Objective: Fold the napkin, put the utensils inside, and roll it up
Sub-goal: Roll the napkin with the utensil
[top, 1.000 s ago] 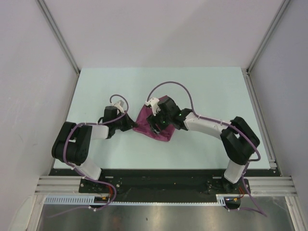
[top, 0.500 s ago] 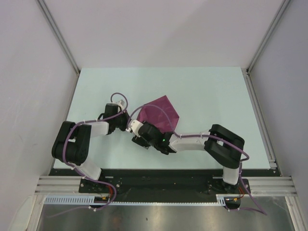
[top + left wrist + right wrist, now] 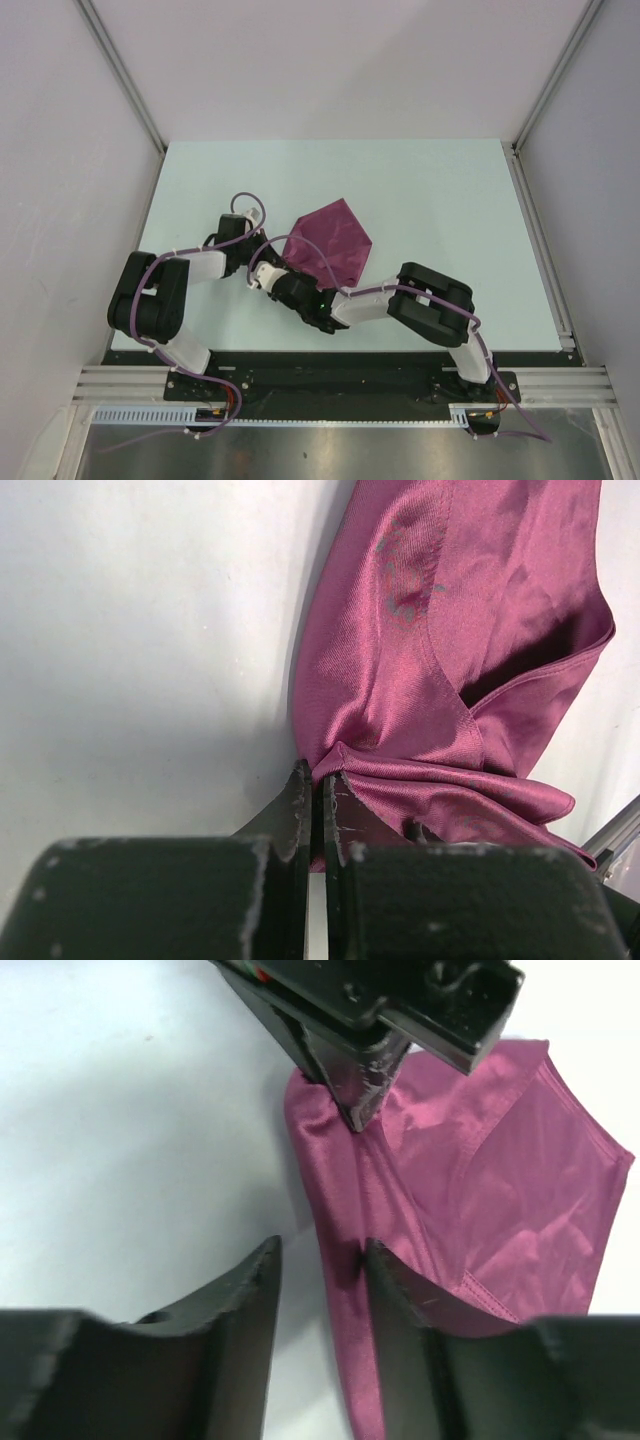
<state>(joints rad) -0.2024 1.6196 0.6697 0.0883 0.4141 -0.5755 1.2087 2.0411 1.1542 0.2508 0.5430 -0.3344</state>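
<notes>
The plum napkin (image 3: 330, 240) lies folded on the pale table, its left corner drawn out to a point. My left gripper (image 3: 262, 258) is shut on that corner; in the left wrist view its jaws (image 3: 318, 775) pinch the napkin (image 3: 430, 680). My right gripper (image 3: 280, 280) sits just in front of it, low on the table. In the right wrist view it (image 3: 320, 1250) is open, straddling the napkin's (image 3: 470, 1190) left edge, and its right finger (image 3: 390, 1270) touches the cloth. The left gripper (image 3: 355, 1110) shows at the top of that view. The utensils are out of view.
The pale table (image 3: 440, 190) reaches back to grey walls, with metal frame rails (image 3: 540, 250) along the right side. Both arm bases stand on the black bar (image 3: 330, 370) at the near edge.
My right arm has swung from over the napkin down to its near-left edge beside the left gripper, and its jaws have narrowed. The napkin now lies flatter and uncovered.
</notes>
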